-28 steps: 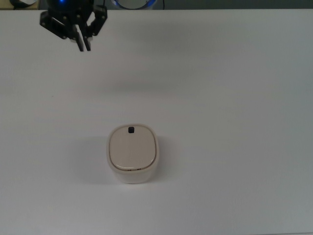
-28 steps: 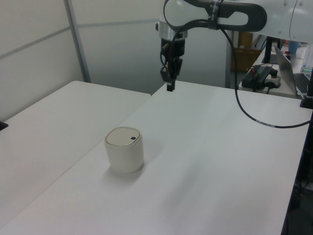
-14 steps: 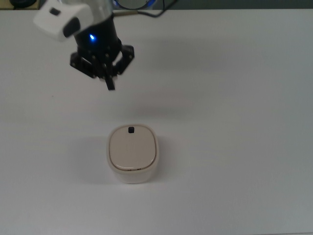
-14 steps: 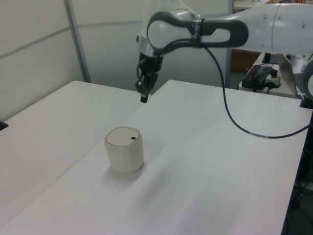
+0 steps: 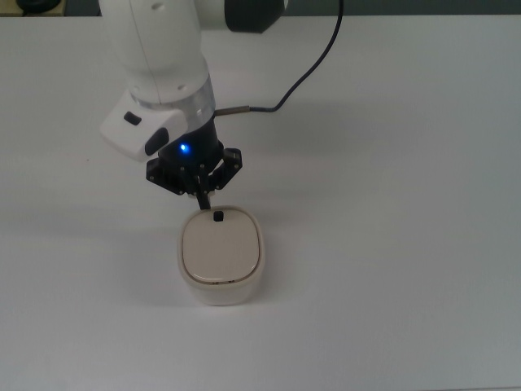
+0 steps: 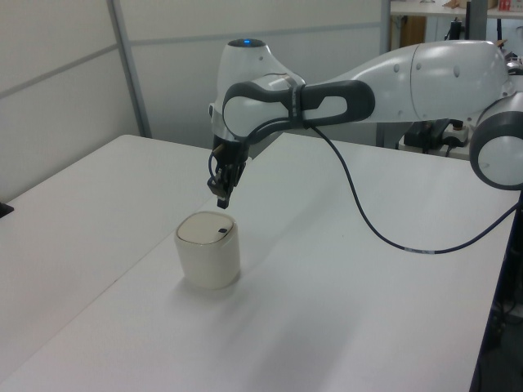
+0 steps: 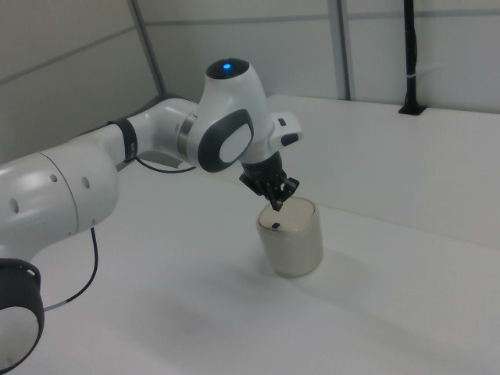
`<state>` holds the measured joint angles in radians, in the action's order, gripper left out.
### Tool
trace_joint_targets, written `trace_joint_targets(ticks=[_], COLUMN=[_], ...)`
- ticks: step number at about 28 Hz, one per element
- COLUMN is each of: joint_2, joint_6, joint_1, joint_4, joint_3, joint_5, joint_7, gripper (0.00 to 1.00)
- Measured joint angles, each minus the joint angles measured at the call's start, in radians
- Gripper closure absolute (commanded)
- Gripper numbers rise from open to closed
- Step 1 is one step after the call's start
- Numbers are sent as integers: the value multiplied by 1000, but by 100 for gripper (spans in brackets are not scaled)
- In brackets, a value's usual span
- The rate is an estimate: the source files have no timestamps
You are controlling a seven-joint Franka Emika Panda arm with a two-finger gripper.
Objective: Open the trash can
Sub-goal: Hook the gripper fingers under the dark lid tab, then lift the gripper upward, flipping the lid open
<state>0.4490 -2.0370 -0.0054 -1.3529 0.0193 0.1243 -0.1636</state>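
Trash can (image 5: 221,259) stood upright on white table (image 5: 391,163), lid closed. Black button (image 5: 218,217) sat at lid edge nearest gripper (image 5: 200,200). Gripper hovered just above, slightly off button toward top view's upper left; fingers pressed together, holding nothing.

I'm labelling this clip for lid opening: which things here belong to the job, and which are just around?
Job:
- trash can, lid closed
- black button at the lid's edge
- gripper, fingers together, just above the button

Just around:
- white table
- black cable trailing from the arm
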Motion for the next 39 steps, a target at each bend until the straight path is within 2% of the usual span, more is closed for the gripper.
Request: trace_joint_targets(ticks=[16, 39], joint_2=[52, 58], joint_6=[-1, -1], joint_1=[23, 23], joint_4=[-11, -12], joint_3=[0, 0], joint_5=[-17, -29], joint_7=[0, 0], gripper=[100, 100])
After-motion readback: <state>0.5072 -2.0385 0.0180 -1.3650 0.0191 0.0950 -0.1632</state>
